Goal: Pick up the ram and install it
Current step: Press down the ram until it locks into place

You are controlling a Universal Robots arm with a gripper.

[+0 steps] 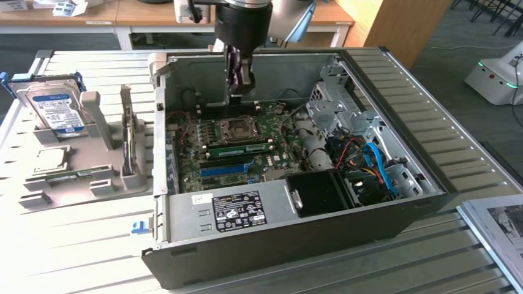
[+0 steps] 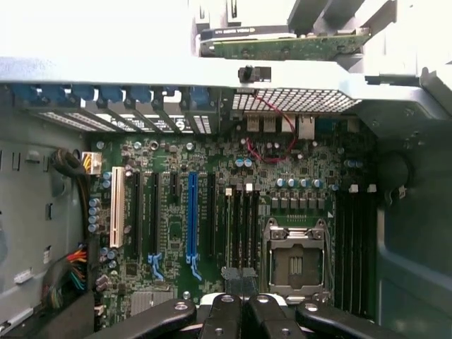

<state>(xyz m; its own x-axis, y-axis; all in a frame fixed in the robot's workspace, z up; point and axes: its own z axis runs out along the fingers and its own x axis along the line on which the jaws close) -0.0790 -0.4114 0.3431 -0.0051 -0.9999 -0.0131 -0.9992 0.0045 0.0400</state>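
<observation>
One pincer is all I have, and its two fingers are pressed together with nothing between them. In the exterior view my pincer point(image 1: 239, 86) hangs from the dark arm over the far side of the open computer case point(image 1: 425, 184), above the motherboard point(image 1: 245, 153) and clear of it. In the wrist view my pincer point(image 2: 244, 305) shows as black linkage arms meeting over the board, near the bare processor socket point(image 2: 293, 265).

The ram point(image 2: 282, 46) is outside the case, beyond its rear wall. It is a long green stick resting on edge in a grey holder point(image 2: 318, 18). In the exterior view that holder point(image 1: 82, 177) stands on the slatted table point(image 1: 73, 257) at the exterior view's left, well apart from me, and a silver hard drive point(image 1: 56, 109) leans in it.

Inside the case, a bright blue slot point(image 2: 191, 215) runs among black slots. In the exterior view a green strip point(image 1: 239, 147) lies between the socket and the blue slot; I cannot tell what it is.
</observation>
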